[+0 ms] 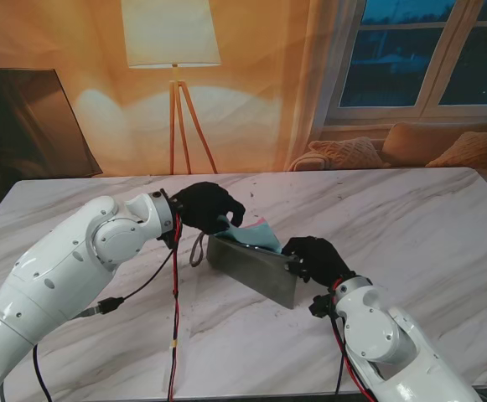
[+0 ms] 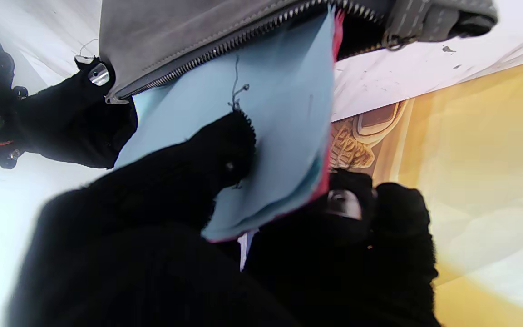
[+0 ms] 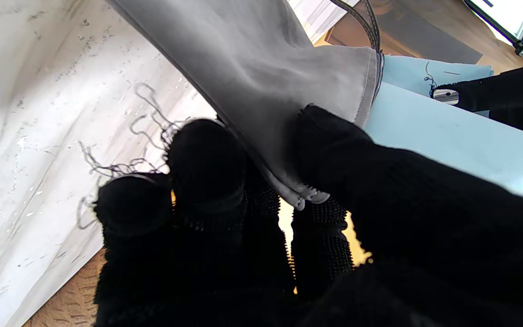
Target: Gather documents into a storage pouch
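The papers [image 2: 284, 113], a light blue sheaf with a pink sheet beneath, are lodged partway in the zipped mouth of the grey pouch [image 1: 256, 270], which is held tilted up off the table [image 1: 411, 218]. The free end is pinched by the left hand [image 1: 207, 207], fingers closed on the sheaf, on the pouch's far-left side. The pouch's near corner is clamped by the right hand [image 1: 314, 258]. The sheaf's long axis is judged to run into the opening, toward the right hand; a further push along that line seems needed.
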